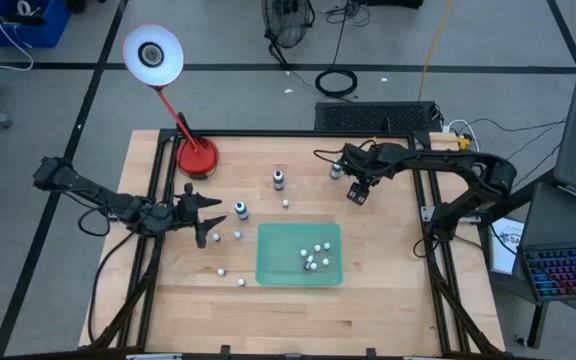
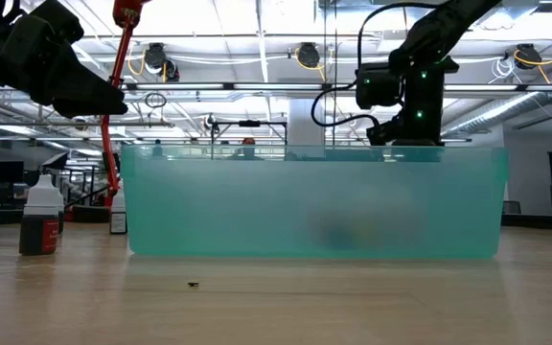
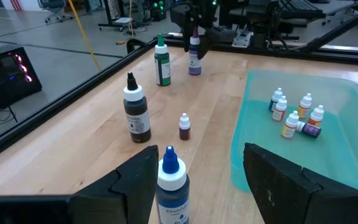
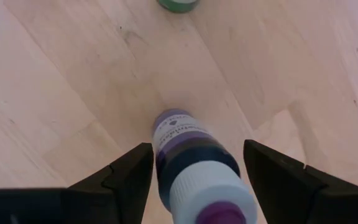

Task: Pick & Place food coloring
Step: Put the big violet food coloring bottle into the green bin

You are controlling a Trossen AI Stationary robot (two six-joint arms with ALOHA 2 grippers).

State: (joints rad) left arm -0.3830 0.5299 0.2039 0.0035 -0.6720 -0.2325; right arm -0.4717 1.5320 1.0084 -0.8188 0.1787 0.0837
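Two arms over a plank table of small dye bottles and a translucent green tray

High view: the rectangular green tray sits just below table centre with several white-capped food coloring bottles inside; more stand loose toward 9 o'clock; the left gripper is at 9, the right gripper toward 1. Low view: the tray's frosted wall fills the middle. Left wrist view: its blunt dark fingers are spread, empty, flanking a blue-tipped bottle. Right wrist view: fingers spread either side of a purple bottle over pale wood; contact cannot be told.
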